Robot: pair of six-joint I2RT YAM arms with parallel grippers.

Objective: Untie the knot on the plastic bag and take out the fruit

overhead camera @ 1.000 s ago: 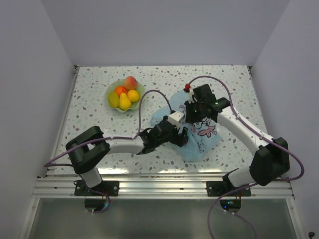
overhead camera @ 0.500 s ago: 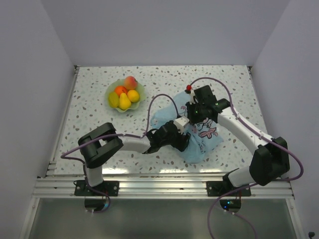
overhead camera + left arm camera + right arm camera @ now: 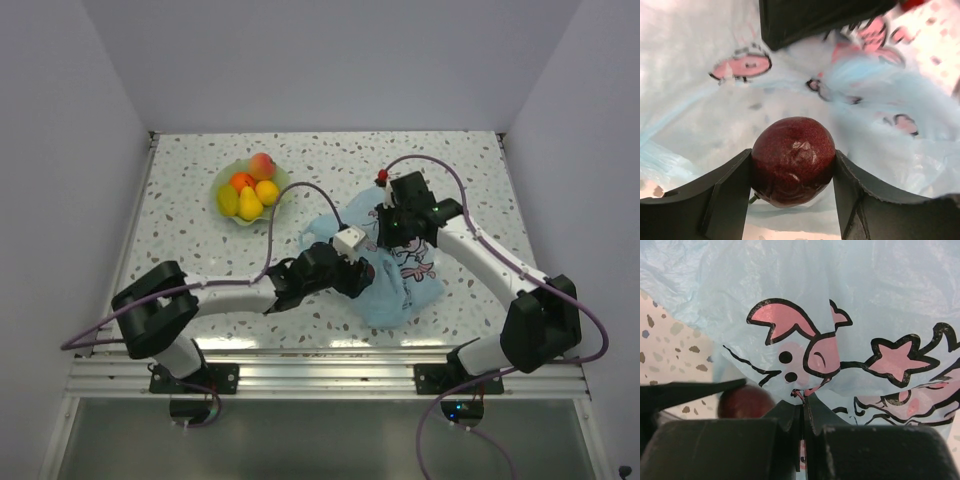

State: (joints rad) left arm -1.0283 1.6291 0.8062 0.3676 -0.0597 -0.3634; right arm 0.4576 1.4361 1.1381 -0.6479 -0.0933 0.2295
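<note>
The light-blue plastic bag (image 3: pixel 400 270) with a pink cartoon print lies on the table right of centre. My left gripper (image 3: pixel 362 275) is shut on a dark purple fruit (image 3: pixel 792 161), held at the bag's left edge between both fingers. The fruit also shows in the right wrist view (image 3: pixel 744 402). My right gripper (image 3: pixel 392 232) is shut on a pinch of the bag's film (image 3: pixel 804 390) and holds it up. A yellow, an orange, a peach-pink and another yellow fruit lie in the pale green bowl (image 3: pixel 228 178). No knot shows.
The bowl stands at the back left of the speckled table. Grey walls close in the table on three sides. A metal rail (image 3: pixel 330 365) runs along the near edge by the arm bases.
My left gripper has drawn back a little to the left from the bag, and its elbow has swung far left. The right gripper has stayed put.
</note>
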